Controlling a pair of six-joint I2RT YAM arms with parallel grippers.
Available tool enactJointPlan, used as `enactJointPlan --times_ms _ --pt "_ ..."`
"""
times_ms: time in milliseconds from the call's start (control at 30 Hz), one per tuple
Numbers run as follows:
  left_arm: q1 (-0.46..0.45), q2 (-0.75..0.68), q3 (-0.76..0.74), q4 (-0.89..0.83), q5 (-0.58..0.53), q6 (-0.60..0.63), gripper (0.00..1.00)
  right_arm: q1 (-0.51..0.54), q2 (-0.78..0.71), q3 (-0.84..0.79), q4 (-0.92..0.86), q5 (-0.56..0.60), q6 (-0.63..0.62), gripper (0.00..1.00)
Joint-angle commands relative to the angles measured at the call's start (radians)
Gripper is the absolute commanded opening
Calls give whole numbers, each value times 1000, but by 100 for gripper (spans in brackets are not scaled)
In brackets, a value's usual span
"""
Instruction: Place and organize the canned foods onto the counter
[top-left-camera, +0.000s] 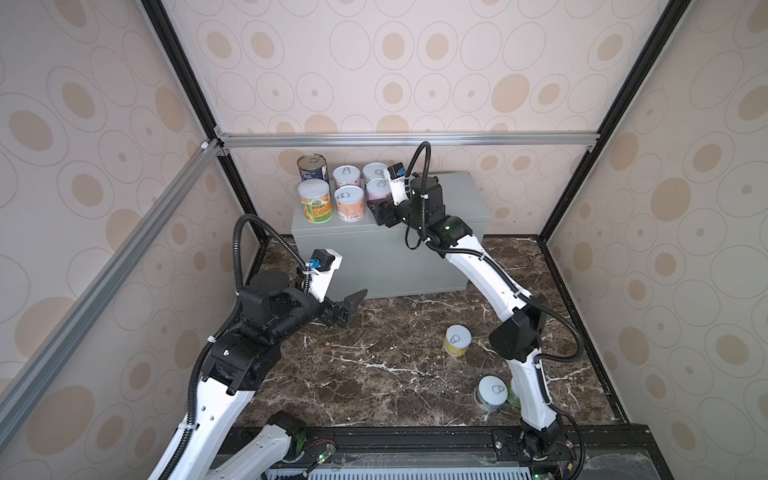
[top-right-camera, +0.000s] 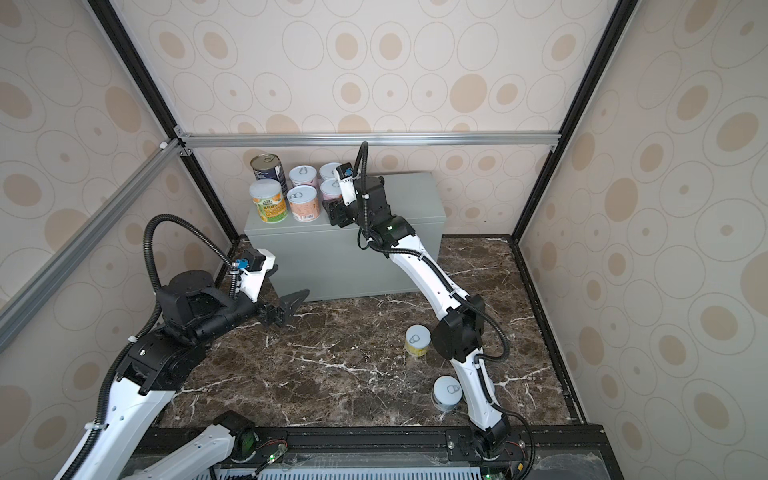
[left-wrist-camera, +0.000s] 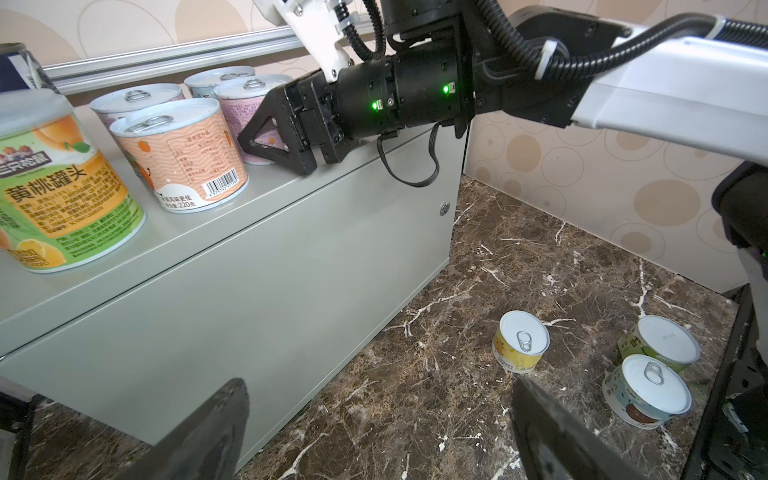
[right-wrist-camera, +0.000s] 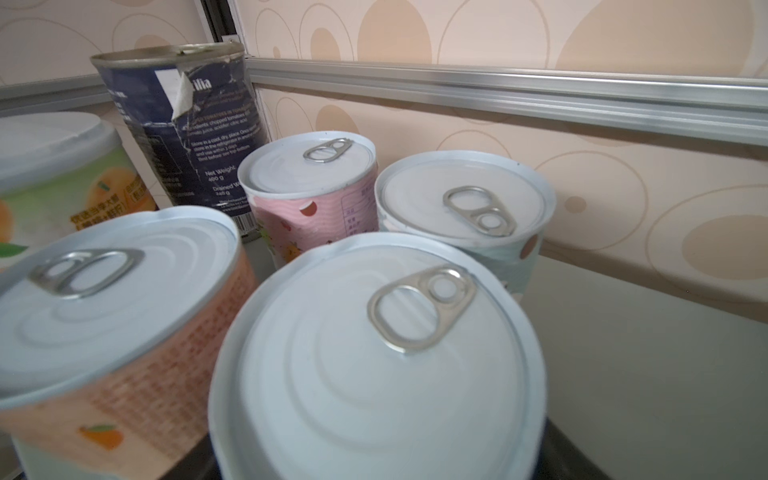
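Standing by the bench's front edge, front-right can at the tips of your right tool, grip unclear, left tool spread wide, empty, off the left corner.

White links, black joints (green lights), ribbed cables

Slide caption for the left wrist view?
Right gripper at a pink can on the grey counter; yellow can, green can and white can on the marble.
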Motion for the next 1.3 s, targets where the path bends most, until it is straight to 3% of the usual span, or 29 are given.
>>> enactJointPlan --times_ms 0,133,367,567,1267 --pt "-2 -10 0 2 -4 31 98 4 22 18 -37 5 8 79" --pt "-4 -3 3 5 2 29 98 4 14 10 -46 6 1 79" --pt "-4 -2 1 12 12 22 98 2 -85 -178 44 -10 -9 77" --pt "-4 4 4 18 22 17 98 4 -118 -234 59 -13 -19 77" --pt "-3 14 1 35 35 13 98 7 -166 -322 101 -65 -29 76"
